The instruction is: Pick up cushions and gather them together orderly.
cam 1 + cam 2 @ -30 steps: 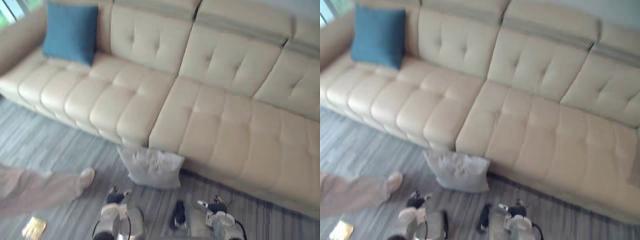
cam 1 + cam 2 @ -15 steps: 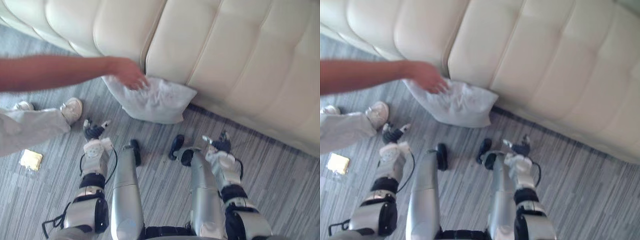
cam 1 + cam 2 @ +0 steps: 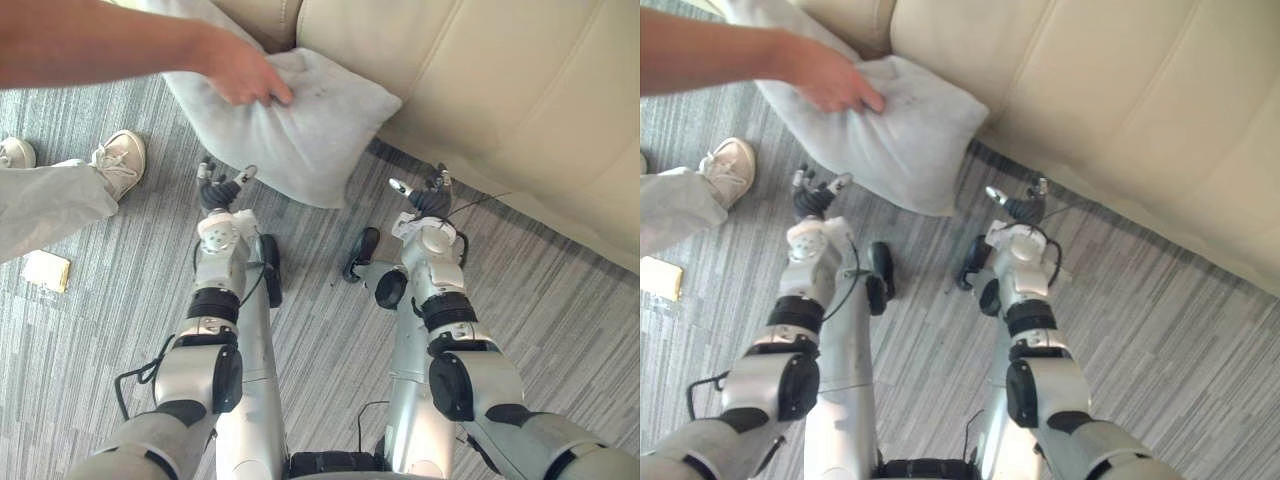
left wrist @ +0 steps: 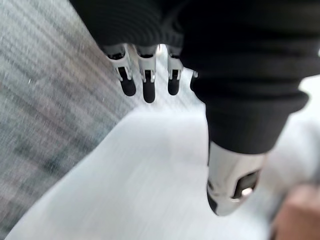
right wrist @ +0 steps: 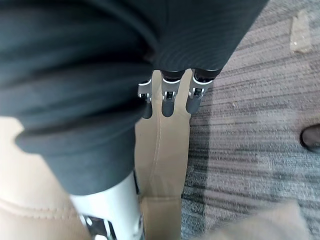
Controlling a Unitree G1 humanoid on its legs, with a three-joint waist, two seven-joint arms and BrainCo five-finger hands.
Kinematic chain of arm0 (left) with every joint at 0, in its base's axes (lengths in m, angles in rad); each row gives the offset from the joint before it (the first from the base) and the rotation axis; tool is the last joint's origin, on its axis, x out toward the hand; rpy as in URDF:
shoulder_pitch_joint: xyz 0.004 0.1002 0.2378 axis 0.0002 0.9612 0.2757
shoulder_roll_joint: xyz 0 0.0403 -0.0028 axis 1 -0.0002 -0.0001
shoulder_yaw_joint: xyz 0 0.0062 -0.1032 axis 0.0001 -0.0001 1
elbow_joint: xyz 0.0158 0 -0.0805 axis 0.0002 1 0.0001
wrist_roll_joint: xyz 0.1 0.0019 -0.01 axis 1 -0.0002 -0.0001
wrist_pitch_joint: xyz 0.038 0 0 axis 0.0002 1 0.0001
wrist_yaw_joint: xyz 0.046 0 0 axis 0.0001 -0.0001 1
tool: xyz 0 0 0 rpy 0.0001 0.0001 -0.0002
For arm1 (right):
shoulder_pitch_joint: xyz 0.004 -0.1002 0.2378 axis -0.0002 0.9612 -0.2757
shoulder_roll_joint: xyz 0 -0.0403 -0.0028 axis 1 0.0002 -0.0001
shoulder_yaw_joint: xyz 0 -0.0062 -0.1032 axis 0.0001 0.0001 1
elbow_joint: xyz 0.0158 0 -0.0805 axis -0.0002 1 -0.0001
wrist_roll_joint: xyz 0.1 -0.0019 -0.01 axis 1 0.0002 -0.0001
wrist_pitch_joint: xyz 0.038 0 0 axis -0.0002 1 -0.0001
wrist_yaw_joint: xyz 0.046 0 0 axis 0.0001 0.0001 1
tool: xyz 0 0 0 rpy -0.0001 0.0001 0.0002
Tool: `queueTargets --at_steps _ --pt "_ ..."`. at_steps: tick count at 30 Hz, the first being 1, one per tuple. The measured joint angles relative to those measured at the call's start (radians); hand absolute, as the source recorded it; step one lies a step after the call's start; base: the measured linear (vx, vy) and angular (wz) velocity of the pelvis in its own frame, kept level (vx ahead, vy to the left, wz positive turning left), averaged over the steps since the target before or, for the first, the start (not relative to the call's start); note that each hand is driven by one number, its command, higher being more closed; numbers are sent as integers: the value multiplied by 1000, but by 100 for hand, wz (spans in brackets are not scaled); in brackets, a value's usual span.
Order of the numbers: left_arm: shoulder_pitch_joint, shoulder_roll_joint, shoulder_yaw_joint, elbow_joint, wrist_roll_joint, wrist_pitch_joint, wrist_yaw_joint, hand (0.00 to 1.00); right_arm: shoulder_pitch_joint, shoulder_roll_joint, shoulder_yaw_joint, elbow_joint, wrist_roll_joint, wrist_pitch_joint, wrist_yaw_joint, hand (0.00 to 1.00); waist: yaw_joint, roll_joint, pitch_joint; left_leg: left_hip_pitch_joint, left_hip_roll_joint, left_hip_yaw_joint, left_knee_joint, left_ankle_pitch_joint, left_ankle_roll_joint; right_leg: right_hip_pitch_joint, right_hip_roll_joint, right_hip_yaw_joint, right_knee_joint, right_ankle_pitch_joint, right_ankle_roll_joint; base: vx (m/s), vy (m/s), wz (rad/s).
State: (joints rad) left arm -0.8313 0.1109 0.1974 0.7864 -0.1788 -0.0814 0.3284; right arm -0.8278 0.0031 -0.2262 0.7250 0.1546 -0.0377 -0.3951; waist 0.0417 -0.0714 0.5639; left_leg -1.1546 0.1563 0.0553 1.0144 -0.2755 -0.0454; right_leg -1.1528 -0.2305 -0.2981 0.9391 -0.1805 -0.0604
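Fingers (image 4: 146, 85) of the left hand (image 3: 217, 200) and right hand (image 3: 430, 205) are spread, empty, just short of the grey cushion (image 3: 300, 130), which a person's hand (image 3: 245, 75) grips against the beige sofa (image 3: 480, 90), probably presenting it for pickup.

Head stereo pair down, share cushion (image 3: 300, 130); wrist cams v. close.

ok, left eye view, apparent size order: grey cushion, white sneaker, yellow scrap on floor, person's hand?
1. Soft light-grey fabric cushion
2. White lace-up sneaker, person's hand: alike, unranked (hand nearer camera)
3. Flat pale-yellow scrap
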Motion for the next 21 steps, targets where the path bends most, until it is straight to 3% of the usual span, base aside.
queueTargets --at_steps 5,18,21 --pt "23 -45 -42 0 12 0 1 0 52 -2 37 0 -8 0 0 0 -4 1 -2 58 -7 -9 -37 16 -8 57 3 -6 -27 4 -4 -56 5 6" --pt "329 -106 -81 -67 30 0 -10 0 429 35 118 -82 -28 -2 35 0 -2 14 -17 558 -1 61 -356 76 -14 520 60 -12 -321 60 -1 -20 -16 -7" --pt "455 -108 -118 -66 30 0 -33 0 549 34 156 -82 -39 -2 53 0 -1 27 -76 652 -9 75 -433 86 -21 598 72 -9 -383 66 3 102 2 -8"
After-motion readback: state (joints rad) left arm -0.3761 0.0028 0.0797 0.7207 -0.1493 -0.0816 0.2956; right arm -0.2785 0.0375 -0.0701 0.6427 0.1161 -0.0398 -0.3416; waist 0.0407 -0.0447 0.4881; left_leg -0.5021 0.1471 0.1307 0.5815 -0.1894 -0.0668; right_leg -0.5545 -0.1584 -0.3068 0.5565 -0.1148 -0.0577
